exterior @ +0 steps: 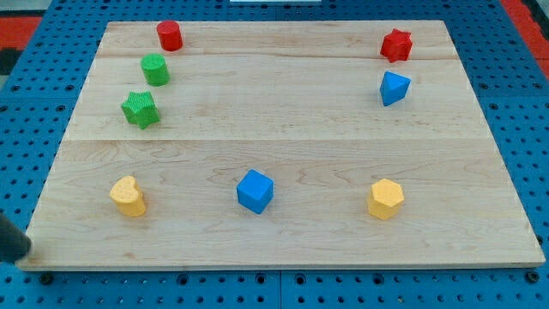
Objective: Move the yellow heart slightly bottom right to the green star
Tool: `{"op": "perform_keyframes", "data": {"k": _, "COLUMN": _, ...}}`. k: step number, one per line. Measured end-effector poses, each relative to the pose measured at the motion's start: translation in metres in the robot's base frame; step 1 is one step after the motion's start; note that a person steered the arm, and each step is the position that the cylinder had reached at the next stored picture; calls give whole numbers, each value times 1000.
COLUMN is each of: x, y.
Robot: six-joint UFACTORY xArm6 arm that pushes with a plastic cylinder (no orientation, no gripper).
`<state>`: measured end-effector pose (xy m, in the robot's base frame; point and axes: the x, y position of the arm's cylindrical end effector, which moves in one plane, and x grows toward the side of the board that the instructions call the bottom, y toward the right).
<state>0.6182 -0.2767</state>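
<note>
The yellow heart (128, 196) lies near the board's lower left corner. The green star (140, 109) sits above it at the view's left, about a third of the board's height away. A dark blurred rod enters at the view's bottom left edge. My tip (24, 251) is just off the board's lower left corner, to the left of and below the yellow heart, well apart from it. It touches no block.
A green cylinder (155, 69) and a red cylinder (169, 35) stand above the green star. A blue cube (255, 190) is at bottom middle and a yellow hexagon (385, 199) at bottom right. A red star (396, 45) and a blue block (394, 87) are at top right.
</note>
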Motion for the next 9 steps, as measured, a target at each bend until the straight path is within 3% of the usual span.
{"op": "perform_keyframes", "data": {"k": 2, "x": -2, "y": 46}}
{"op": "perform_keyframes", "data": {"k": 7, "x": -79, "y": 116}}
{"op": "perform_keyframes", "data": {"k": 9, "x": -91, "y": 118}}
